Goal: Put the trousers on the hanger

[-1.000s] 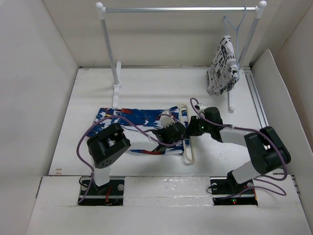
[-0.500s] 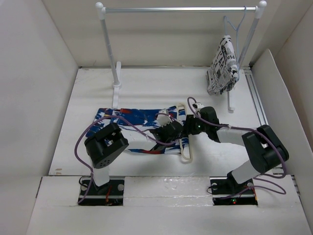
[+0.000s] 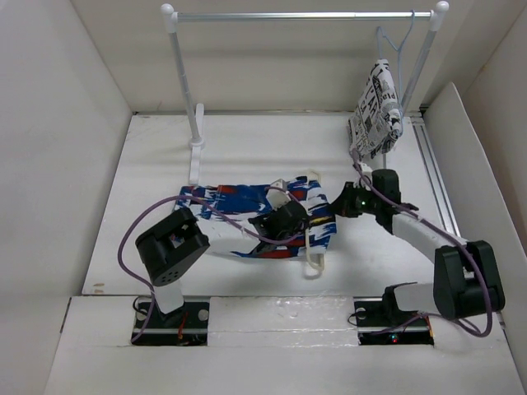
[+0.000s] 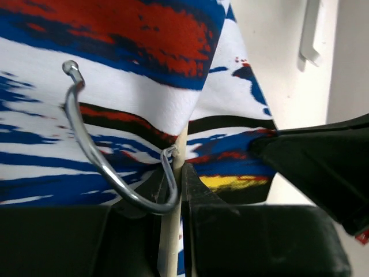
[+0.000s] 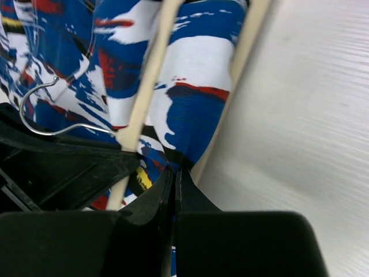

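Observation:
The blue-and-white printed trousers [image 3: 239, 202] lie across the middle of the table, their right end threaded through the pale beige hanger [image 3: 314, 262]. My left gripper [image 3: 284, 222] is shut on the hanger's wooden bar [image 4: 171, 231], right below its metal hook [image 4: 92, 150]. To the right of the hanger, my right gripper [image 3: 336, 207] is shut on the trousers' dark hem [image 5: 181, 156]. One hanger bar crosses over the cloth [image 5: 196, 69] and the other lies under it in the right wrist view. The cloth [image 4: 144, 57] fills most of the left wrist view.
A white clothes rack [image 3: 296, 15] stands at the back. A black-and-white newsprint cloth [image 3: 375, 111] hangs from a light blue hanger at its right end. White walls enclose the table, and a metal track [image 3: 434, 169] runs along the right side.
My right gripper opened, then shut on the trousers' edge and moved right, drawing the cloth through the hanger. The trousers shifted right. The left gripper stayed shut on the hanger.

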`<action>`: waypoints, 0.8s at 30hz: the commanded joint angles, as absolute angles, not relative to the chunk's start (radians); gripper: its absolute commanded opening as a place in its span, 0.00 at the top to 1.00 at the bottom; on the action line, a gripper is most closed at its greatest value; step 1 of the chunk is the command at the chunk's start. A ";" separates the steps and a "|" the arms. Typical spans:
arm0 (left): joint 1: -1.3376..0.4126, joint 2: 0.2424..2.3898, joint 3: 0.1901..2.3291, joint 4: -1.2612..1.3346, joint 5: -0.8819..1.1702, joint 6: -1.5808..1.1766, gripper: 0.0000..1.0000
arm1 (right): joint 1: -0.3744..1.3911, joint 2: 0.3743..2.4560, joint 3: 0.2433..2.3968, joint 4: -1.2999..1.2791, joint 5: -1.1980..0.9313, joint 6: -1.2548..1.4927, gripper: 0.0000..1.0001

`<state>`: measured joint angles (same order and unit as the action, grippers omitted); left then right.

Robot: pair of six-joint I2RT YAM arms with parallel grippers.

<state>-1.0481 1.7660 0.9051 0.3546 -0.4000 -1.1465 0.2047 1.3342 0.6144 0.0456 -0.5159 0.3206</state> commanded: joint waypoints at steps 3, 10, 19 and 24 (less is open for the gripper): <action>-1.011 1.718 0.845 0.170 -0.462 -1.075 1.00 | 0.029 1.240 0.680 -0.080 -0.557 0.213 1.00; -0.951 1.694 0.842 0.074 -0.486 -1.049 1.00 | -0.196 1.148 0.606 -0.150 -0.571 0.143 1.00; -0.957 1.736 0.894 0.094 -0.446 -0.989 1.00 | -0.172 1.213 0.546 -0.192 -0.716 0.026 0.45; -0.979 1.787 0.931 0.113 -0.417 -1.025 1.00 | -0.161 1.276 0.603 -0.175 -0.797 0.012 0.00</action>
